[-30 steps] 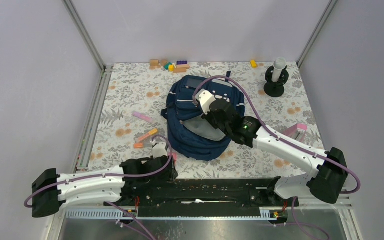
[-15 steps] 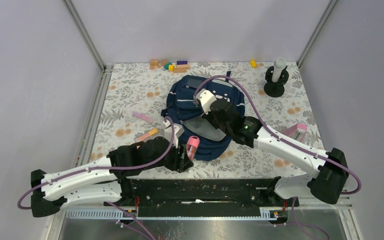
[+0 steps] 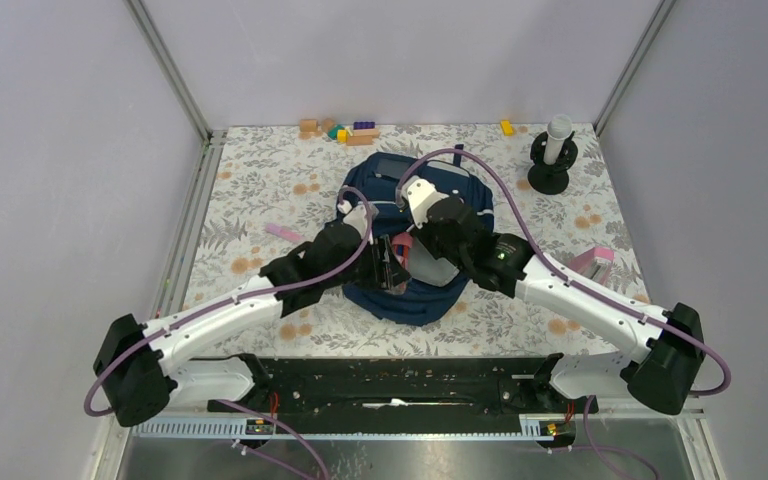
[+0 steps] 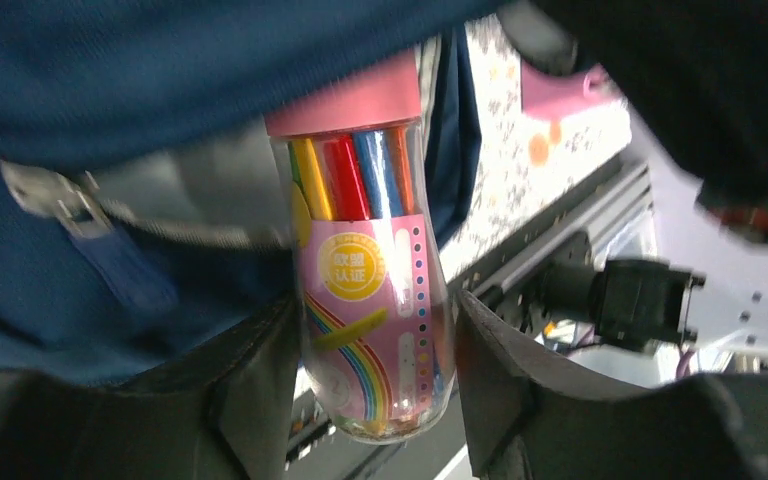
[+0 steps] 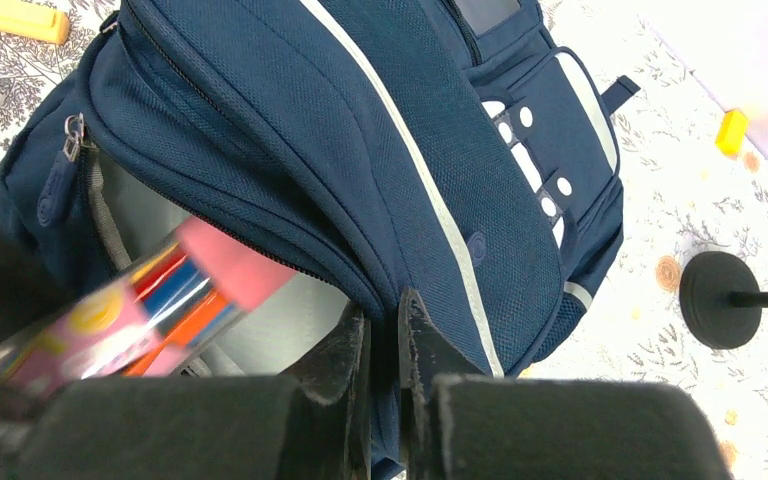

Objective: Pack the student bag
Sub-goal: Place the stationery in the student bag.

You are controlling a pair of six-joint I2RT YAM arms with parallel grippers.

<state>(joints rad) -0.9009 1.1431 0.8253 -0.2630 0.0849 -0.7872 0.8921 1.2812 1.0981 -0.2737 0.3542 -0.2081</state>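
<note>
Two grippers at student bag (image 5: 360,150): right gripper (image 5: 383,320) pinched shut on its flap edge; left gripper (image 4: 375,370) half-spread, clamping pink-capped pen tube (image 4: 370,290) at the opening just ahead. Yellow sticker (image 4: 351,266) text reads 欧盟认证. Blocks (image 3: 345,130) far beyond.

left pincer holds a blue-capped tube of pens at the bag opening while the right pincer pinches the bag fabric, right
No: the pen tube's cap is pink, not blue, as the left wrist view shows; the rest stands.

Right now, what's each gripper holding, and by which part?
The left gripper holds the marker tube by its lower body, pink cap at the student bag opening. The right gripper pinches the bag's opening edge, shut on the fabric.
</note>
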